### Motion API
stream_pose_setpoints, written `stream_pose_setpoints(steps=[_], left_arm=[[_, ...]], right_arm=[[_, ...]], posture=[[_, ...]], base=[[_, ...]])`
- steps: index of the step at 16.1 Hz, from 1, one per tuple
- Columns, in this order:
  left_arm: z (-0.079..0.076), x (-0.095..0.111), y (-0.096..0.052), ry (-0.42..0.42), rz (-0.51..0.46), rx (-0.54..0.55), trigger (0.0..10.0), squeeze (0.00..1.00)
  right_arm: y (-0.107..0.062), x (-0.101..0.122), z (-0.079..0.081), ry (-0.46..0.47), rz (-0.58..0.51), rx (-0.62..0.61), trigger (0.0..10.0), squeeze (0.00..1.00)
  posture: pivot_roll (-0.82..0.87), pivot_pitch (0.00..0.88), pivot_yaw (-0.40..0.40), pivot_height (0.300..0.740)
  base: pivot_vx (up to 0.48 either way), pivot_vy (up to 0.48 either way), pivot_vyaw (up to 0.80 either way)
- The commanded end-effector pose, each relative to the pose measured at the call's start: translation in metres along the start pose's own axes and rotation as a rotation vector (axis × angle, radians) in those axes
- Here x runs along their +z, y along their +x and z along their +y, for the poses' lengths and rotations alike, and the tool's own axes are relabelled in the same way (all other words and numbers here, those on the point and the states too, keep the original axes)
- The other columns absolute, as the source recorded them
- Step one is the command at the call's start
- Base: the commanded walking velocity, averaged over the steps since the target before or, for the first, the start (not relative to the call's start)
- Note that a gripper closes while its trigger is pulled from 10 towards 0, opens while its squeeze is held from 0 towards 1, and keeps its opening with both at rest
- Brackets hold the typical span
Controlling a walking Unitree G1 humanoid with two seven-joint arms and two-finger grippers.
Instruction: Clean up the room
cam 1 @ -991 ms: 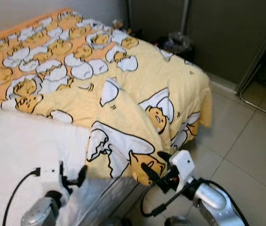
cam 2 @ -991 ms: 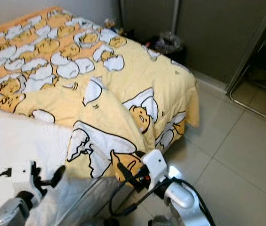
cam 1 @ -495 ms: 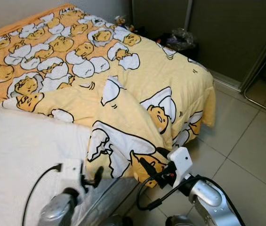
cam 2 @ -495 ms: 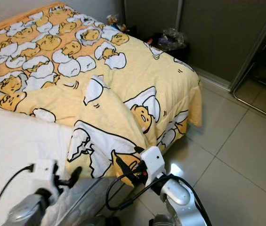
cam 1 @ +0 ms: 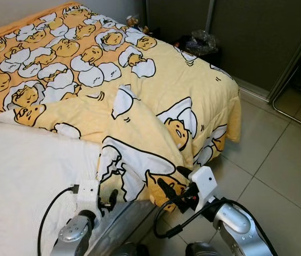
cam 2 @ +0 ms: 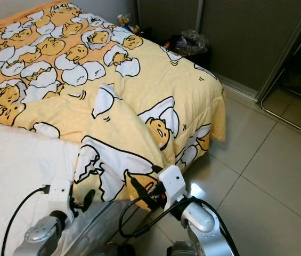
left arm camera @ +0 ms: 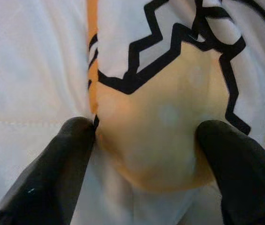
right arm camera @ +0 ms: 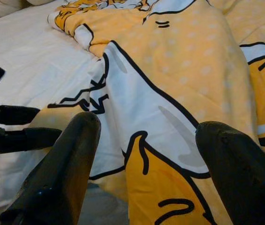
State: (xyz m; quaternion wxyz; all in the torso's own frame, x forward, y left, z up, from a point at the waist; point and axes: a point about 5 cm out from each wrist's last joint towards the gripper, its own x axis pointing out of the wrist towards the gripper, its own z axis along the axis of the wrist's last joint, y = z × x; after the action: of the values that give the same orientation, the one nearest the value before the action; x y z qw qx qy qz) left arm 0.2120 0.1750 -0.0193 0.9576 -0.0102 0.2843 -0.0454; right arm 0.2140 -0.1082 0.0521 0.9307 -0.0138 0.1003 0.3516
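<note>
Left gripper (left arm camera: 144, 140): I see the jaws spread wide with a folded edge of the yellow blanket (cam 1: 155, 114) bulging between the fingers (left arm camera: 62, 164), pads touching cloth on both sides but not pinched shut. Right gripper (cam 1: 176, 184): jaws wide open, holding nothing, hovering just at the blanket's hanging corner. Blanket is rumpled across the bed, folded back off the white sheet (cam 1: 17, 170), one corner draped toward the tiled floor (cam 1: 283, 165).
</note>
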Motion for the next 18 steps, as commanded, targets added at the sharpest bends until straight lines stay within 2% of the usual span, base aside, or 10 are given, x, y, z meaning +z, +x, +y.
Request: stream_pose_setpoints(steps=[1,2,3,6,10,18], left_arm=[[0.005,-0.005,0.0,0.004,0.012,0.023,2.0,0.0],[0.004,-0.008,0.005,0.009,0.028,0.016,0.7,0.0],[0.003,-0.009,0.015,0.019,0.061,0.008,0.0,0.0],[0.004,-0.011,0.027,-0.013,0.11,0.009,0.0,0.0],[0.012,-0.024,0.023,-0.097,0.119,0.021,0.0,0.0],[0.007,-0.03,0.019,-0.081,0.078,-0.05,0.0,0.0]], right_arm=[[0.001,0.004,0.001,-0.007,-0.012,0.006,10.0,0.0],[0.002,0.004,0.001,-0.007,-0.011,0.007,10.0,0.0],[0.003,0.003,0.0,-0.006,-0.01,0.012,10.0,0.0],[0.006,0.009,-0.007,0.003,-0.029,-0.029,10.0,0.0],[0.003,0.008,-0.011,0.0,-0.02,-0.038,10.0,0.0],[0.009,0.006,-0.01,0.007,-0.013,-0.032,10.0,0.0]], posture=[[-0.18,0.104,0.13,0.74],[-0.18,0.102,0.129,0.74],[-0.18,0.091,0.127,0.74],[-0.19,0.068,0.127,0.74],[-0.2,0.072,0.128,0.74],[-0.19,0.068,0.133,0.74]], base=[[0.0,0.0,0.0],[0.0,0.0,0.0],[0.0,0.0,0.0],[0.0,0.0,0.0],[0.0,0.0,0.0],[0.0,0.0,0.0]])
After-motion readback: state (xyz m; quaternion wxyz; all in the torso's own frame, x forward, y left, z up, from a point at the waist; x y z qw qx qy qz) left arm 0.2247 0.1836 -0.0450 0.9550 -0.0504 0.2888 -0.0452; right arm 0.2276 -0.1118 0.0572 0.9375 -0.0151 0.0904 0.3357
